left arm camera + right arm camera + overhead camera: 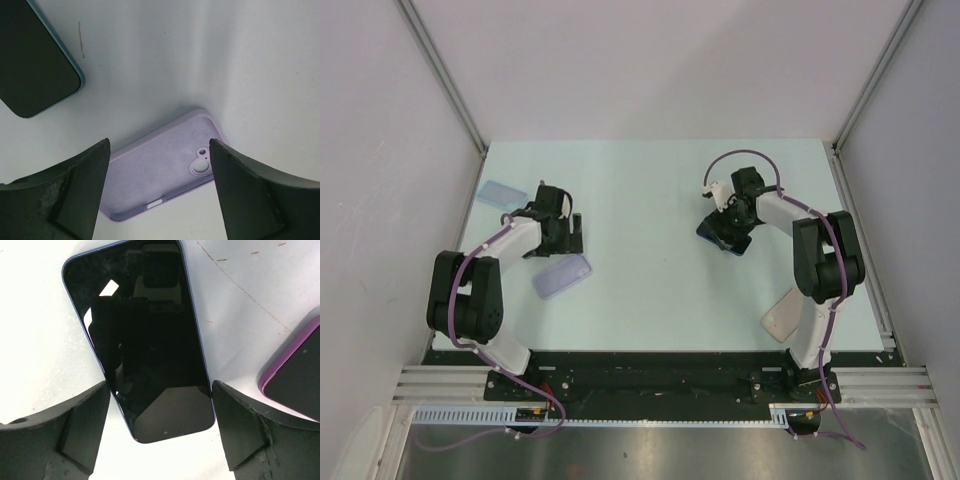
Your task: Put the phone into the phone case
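A lavender phone case (562, 276) lies inner face up on the left of the table; it also shows in the left wrist view (162, 167), with its camera hole to the right. My left gripper (569, 238) (159, 150) is open and empty, just above the case. A dark-screened phone with a dark blue edge (142, 340) lies flat, screen up, under my right gripper (727, 228) (161, 390). The right gripper is open, its fingers on either side of the phone's near end, with no clear gaps showing.
A second phone with a light blue edge (500, 193) (35, 60) lies at the far left. A purple-edged phone or case (297, 380) lies just right of the dark phone. A pale phone or case (785, 318) lies by the right arm's base.
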Controlling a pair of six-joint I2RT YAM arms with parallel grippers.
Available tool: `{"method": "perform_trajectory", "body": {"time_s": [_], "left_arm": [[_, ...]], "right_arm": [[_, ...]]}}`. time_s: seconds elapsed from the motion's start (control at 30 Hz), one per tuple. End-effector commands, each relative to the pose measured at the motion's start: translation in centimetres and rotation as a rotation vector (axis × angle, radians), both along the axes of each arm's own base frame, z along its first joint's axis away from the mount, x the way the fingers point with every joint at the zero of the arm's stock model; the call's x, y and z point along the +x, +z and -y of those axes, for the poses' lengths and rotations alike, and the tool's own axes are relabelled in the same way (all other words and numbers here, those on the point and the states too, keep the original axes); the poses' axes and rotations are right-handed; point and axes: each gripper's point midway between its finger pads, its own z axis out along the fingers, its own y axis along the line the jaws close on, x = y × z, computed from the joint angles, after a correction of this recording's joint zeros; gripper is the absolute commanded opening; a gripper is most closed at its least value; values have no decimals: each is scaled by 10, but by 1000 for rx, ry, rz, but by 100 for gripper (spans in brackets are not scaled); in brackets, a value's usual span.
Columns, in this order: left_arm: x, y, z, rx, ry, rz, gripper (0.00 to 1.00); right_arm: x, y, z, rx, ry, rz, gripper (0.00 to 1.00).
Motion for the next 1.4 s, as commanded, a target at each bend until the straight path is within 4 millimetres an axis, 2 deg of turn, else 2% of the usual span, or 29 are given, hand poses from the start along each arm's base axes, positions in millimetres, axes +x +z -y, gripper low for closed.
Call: {"method": "perform_trajectory", "body": {"time_s": [0.0, 0.03, 0.23, 0.33, 0.4, 0.57, 0.63, 0.67, 0.7, 0.97, 1.23, 1.27, 1.3, 1.37], "left_arm": [[-8, 6, 11, 6, -66, 6, 84], [-12, 5, 12, 12, -74, -6, 83], [-30, 22, 41, -28, -201, 31, 81], [-34, 23, 44, -22, -237, 41, 77], [-36, 15, 42, 11, -261, 29, 75], [-37, 7, 61, -62, -332, 8, 68], [-42, 0, 68, -62, -362, -22, 66], [-42, -3, 64, -28, -355, -29, 66], [-47, -7, 71, -19, -382, -48, 66], [-60, -27, 67, 125, -437, -114, 62], [-59, -36, 59, 182, -422, -151, 44], [-59, -37, 59, 181, -418, -154, 41], [-59, -36, 61, 178, -416, -154, 30], [-59, -34, 69, 148, -418, -158, 20]], "right_arm": [[-13, -20, 2, -31, -14, -81, 82], [-14, -18, -1, -30, -11, -78, 76], [-13, -10, -2, -20, -88, -70, 64], [-14, -12, -1, -14, -157, -83, 56], [-16, -13, -1, 2, -184, -102, 54], [-16, -7, -2, 27, -232, -103, 54], [-13, -5, 0, 34, -248, -93, 54], [-11, -4, 1, 51, -262, -91, 54], [-8, -3, 2, 85, -274, -93, 53], [1, 9, 11, 132, -322, -63, 49], [1, 6, 9, 142, -322, -74, 49], [1, 6, 8, 141, -321, -74, 49], [2, 7, 9, 141, -323, -70, 49], [2, 8, 8, 142, -335, -74, 49]]}}
